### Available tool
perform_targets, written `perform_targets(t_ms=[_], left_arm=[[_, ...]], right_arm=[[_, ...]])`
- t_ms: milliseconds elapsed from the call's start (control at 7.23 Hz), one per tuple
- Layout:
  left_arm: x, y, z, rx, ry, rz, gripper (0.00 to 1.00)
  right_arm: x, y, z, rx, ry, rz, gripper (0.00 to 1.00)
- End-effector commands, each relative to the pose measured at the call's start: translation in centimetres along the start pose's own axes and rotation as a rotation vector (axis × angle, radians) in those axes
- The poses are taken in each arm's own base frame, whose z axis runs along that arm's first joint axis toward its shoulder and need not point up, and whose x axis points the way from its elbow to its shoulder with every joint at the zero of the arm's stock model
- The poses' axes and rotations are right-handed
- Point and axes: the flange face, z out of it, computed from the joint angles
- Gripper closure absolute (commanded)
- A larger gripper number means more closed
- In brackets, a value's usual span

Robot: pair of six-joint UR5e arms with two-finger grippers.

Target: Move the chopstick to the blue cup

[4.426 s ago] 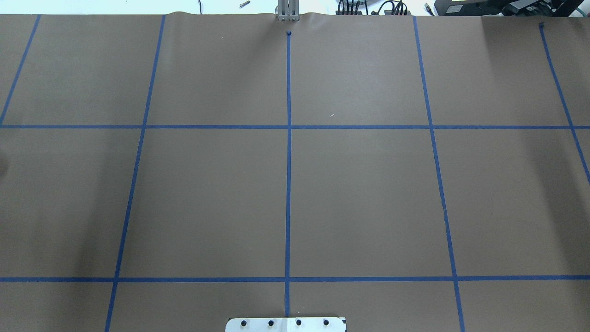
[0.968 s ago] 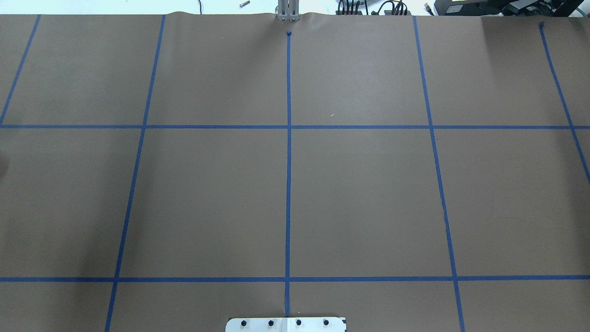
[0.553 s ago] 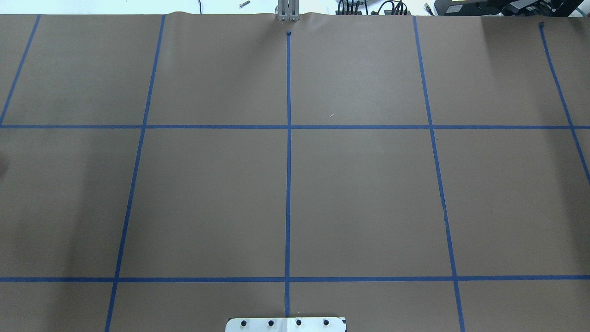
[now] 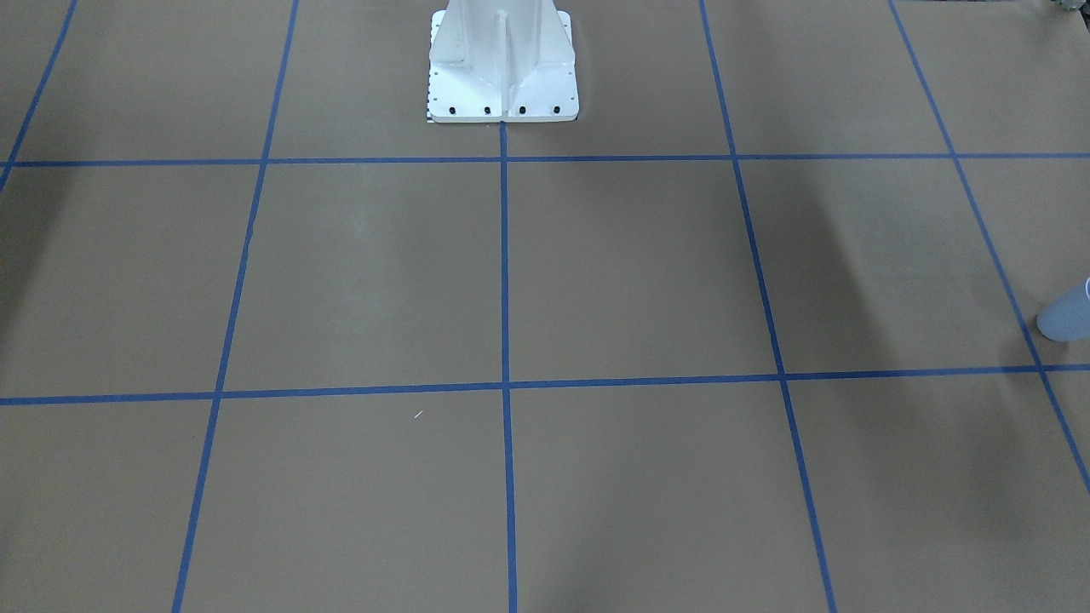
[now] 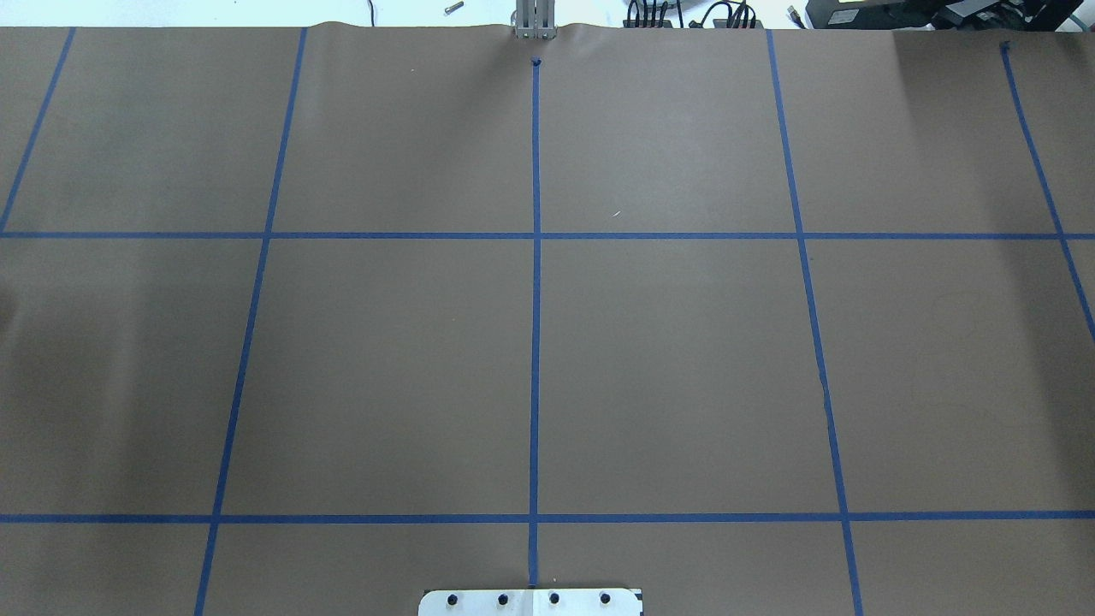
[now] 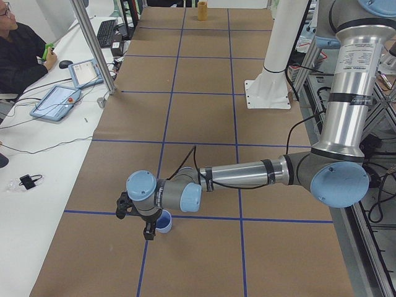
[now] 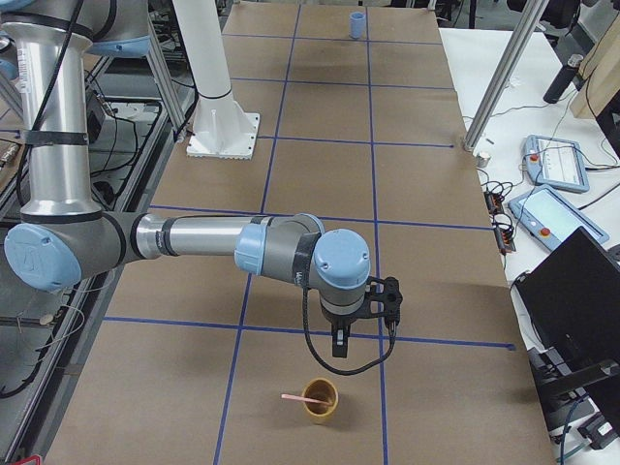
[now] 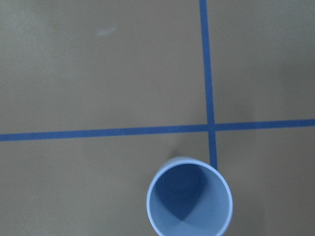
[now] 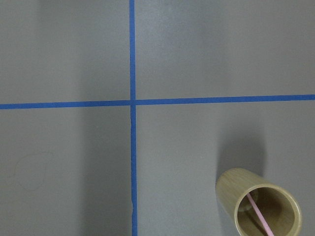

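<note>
Front: the blue cup [image 4: 1069,313] stands on the worktop [image 4: 596,272]. Left side: the left tool [image 6: 134,224] hovers just beside it. Right side: the right tool [image 7: 365,334] hangs near the wooden cup [image 7: 320,402] holding the chopstick [image 7: 294,396]; we cannot tell either tool's opening. We should pinch the protruding end squarely.

Silver tubular arm links [image 7: 189,235], pale blue joint caps [image 7: 44,257], black cable [image 7: 306,329] looping by the wrist, white bolted pedestal [image 4: 502,64].

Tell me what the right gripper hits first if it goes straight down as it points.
Probably bare table paper near the tape cross; the tan cup holding the chopstick looks offset from the right gripper.
</note>
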Motion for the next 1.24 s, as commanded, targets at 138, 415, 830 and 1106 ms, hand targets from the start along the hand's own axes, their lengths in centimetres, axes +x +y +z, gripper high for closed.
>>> perform_targets(t_ms=[138,415,830,1106], left_arm=[[-1.0,0.3,2.7,-0.025,0.000,0.002,0.02],[0.2,0.5,4.9,-0.066,0.001,-0.006,0.02],[0.4,0.9,6.6,-0.100,-0.001,-0.027,0.45],[1.0,0.6,6.4,-0.094,-0.001,-0.035,1.00]], right_arm=[[-0.4,-0.4,-0.3,0.007,-0.005,0.006,0.00],[-0.5,-0.5,-0.3,0.007,-0.005,0.004,0.00],[-0.5,-0.5,-0.3,0.007,-0.006,0.004,0.00],[-0.4,-0.3,-0.2,0.005,-0.007,0.006,0.00]])
